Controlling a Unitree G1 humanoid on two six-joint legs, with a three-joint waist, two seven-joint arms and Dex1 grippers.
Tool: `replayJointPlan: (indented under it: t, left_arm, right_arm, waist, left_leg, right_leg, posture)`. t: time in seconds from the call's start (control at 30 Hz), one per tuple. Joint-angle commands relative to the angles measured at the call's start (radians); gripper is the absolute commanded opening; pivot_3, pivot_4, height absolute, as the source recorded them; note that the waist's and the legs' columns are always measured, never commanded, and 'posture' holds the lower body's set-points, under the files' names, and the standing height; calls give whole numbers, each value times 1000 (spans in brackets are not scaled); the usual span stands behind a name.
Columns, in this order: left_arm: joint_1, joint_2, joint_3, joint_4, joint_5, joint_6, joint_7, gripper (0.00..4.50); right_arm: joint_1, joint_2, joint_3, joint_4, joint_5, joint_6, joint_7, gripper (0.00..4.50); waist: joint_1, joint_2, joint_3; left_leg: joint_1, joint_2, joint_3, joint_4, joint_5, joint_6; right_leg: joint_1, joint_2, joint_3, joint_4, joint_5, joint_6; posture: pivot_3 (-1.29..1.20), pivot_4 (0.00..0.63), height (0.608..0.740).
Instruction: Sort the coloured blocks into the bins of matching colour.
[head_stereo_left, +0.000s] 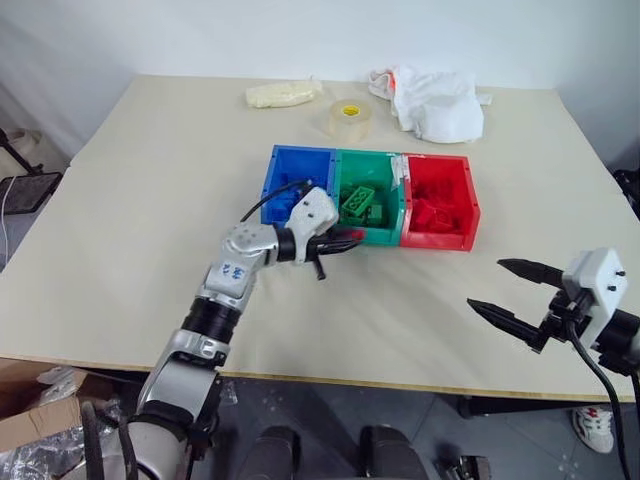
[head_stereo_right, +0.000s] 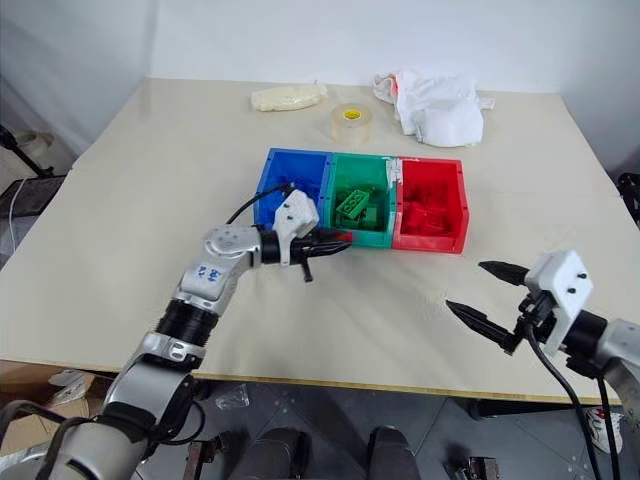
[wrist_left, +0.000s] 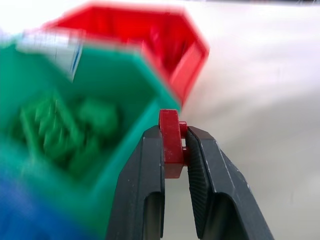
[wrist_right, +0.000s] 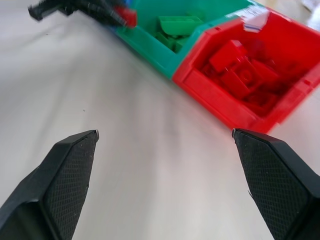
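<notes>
Left gripper: you see the left gripper (head_stereo_left: 345, 240) over the desk (head_stereo_left: 130, 200), in front of the near wall of the green bin (head_stereo_left: 375, 236). Its two black fingers (wrist_left: 145, 165) are pressed together on a small red block (wrist_left: 172, 142), so it is holding this block.
Red block: it sits upright between the fingertips, and its top end stands out above them. In the left wrist view it is just beside the near corner of the green bin, with the red bin (wrist_left: 185, 75) behind.
Right gripper: you find the right gripper (head_stereo_right: 487, 298) near the right part of the desk's front edge, well apart from the bins. Its jaws stand wide apart and nothing is between them. It points toward the bins.
Bins: three bins stand in one row at the middle of the desk, touching each other. The blue bin (head_stereo_left: 285, 160) is on the left, the green one in the middle, the red one on the right.
Bin contents: the green bin holds green blocks (head_stereo_left: 357, 203), and the red bin holds several red blocks (wrist_right: 239, 70). In the blue bin lie blue blocks, though the left arm covers part of it.
Far edge of the desk: a clear tape roll (head_stereo_left: 350, 119), a white cloth (head_stereo_left: 440, 105) and a pale bundle (head_stereo_left: 283, 94) lie there, well apart from the bins.
</notes>
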Motion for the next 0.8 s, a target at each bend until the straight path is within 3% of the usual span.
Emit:
replayJointPlan:
  t: [0.03, 0.13, 0.47, 0.63, 0.8]
  left_arm:
    - [-99, -73, 12, 34, -2, -5, 88, 328]
    - [-216, -149, 22, 194, 31, -52, 203, 328]
    - [-551, -308, 112, 747, 27, -287, 370, 328]
    - [-643, -335, 172, 868, 28, -330, 459, 1919]
    - [-653, -335, 199, 880, 33, -349, 449, 3503]
  right_arm:
    - [29, 27, -67, -67, 34, -10, -26, 4500]
    - [56, 48, -77, -97, 36, -10, -47, 4500]
    - [132, 102, -92, -171, 38, -14, -108, 4500]
    - [167, 125, -94, -206, 40, -15, -133, 4500]
    - [183, 123, -106, -212, 46, -15, -138, 4500]
  waist:
    - [0, 0, 0]
    - [3, -1, 1]
    - [2, -3, 2]
    - [0, -3, 2]
    - [0, -3, 2]
  left_leg:
    - [0, 0, 0, 0, 0, 0]
    - [0, -1, 0, 0, 0, 0]
    - [0, -5, 1, -1, 0, 1]
    - [0, -5, 2, -2, 0, 1]
    - [0, -5, 2, -1, 0, 1]
  right_leg:
    - [0, 0, 0, 0, 0, 0]
    - [0, 0, 0, 0, 0, 0]
    - [-1, 0, 0, -1, 0, 1]
    - [-1, 0, 1, -1, 0, 1]
    - [-1, 0, 1, -1, 0, 1]
  posture:
    - [0, 150, 740]
    - [0, 150, 740]
    - [0, 150, 740]
    - [0, 150, 740]
    - [0, 150, 740]
